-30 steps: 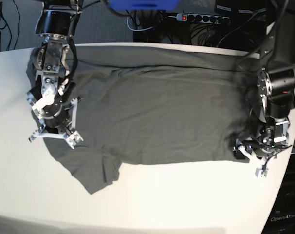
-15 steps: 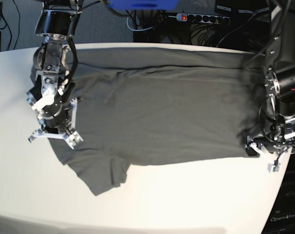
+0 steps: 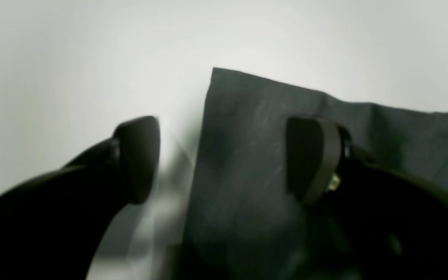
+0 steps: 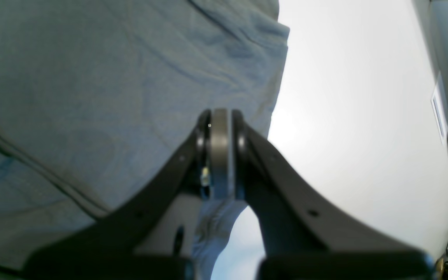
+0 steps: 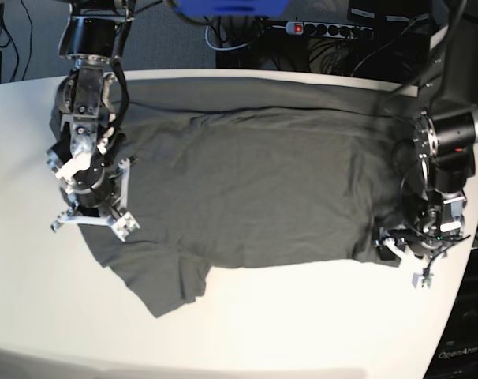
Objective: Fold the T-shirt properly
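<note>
Left end effector (image 3: 224,155) stands with its jaws spread wide at the corner of the T-shirt (image 5: 247,181), one pad (image 3: 138,155) over bare white bench (image 5: 302,324) and the other over the dark cloth; nothing is gripped between them. Right end effector (image 4: 219,151) has its jaws pressed together, and a fold of the shirt hangs just below the pads (whether any cloth is pinched between them cannot be told, since the pads hide the seam).

Spread out across the bench lies the T-shirt, dark olive-grey, one sleeve (image 5: 172,284) trailing toward the near edge on the base view's left. No containers show in any view.

In the base view the right end effector (image 5: 93,213) sits low on the shirt's left part, and the left end effector (image 5: 408,249) sits at the shirt's right corner, where tangled cables and the arm's own body cover the jaws. Both wrist views are blurred near the fingers.
</note>
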`<state>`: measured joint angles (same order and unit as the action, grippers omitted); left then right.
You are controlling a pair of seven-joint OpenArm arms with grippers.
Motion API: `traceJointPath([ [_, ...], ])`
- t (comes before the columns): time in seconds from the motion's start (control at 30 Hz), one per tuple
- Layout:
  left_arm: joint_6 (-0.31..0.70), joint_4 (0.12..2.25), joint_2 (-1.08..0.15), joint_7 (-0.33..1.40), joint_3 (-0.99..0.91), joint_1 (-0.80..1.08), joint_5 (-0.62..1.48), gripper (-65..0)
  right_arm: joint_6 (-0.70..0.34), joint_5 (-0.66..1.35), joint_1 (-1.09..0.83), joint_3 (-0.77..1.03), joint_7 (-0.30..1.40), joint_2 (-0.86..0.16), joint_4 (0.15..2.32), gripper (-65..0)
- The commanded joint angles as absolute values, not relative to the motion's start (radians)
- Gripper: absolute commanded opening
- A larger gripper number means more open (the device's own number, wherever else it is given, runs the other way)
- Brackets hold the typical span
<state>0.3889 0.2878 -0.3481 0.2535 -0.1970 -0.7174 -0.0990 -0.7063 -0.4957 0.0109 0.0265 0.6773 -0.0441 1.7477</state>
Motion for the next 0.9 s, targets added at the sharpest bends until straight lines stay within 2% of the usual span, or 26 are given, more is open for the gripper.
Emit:
traceJointPath([
  [0.0,0.392,0.291,-0.354,0.283,-0.194,-0.737,-0.119,-15.1,-0.698,-0.498,0.028,0.028,0.662,-0.048,1.768,-63.5],
  [0.07,0.392,0.291,-0.354,0.283,-0.194,-0.737,-0.122,-17.4,-0.698,-0.498,0.028,0.028,0.662,-0.048,1.768,-63.5],
  [0.13,0.392,0.291,-0.354,0.283,-0.194,-0.737,-0.122,-23.9,-0.698,-0.498,0.030,0.028,0.662,-0.048,1.768,-63.5],
  [0.33,0.392,0.291,-0.361,0.283,-0.196,-0.737,-0.122,-50.1,-0.698,-0.498,0.031,0.028,0.662,-0.048,1.768,-63.5],
  [0.4,0.392,0.291,-0.363,0.283,-0.196,-0.737,-0.122,-56.9,-0.698,-0.498,0.031,0.028,0.662,-0.048,1.768,-63.5],
  [0.63,0.392,0.300,-0.361,0.346,-0.197,-0.740,-0.117,-59.6,-0.698,-0.498,0.030,0.028,0.662,-0.048,1.767,-63.5],
  [0.7,0.392,0.309,-0.361,0.348,-0.197,-0.748,-0.117,-62.2,-0.698,-0.498,0.030,0.028,0.662,-0.048,1.767,-63.5],
  [0.87,0.394,0.369,-0.358,0.400,-0.199,-0.748,-0.114,-62.4,-0.698,-0.499,0.030,0.027,0.662,-0.048,1.767,-63.5],
])
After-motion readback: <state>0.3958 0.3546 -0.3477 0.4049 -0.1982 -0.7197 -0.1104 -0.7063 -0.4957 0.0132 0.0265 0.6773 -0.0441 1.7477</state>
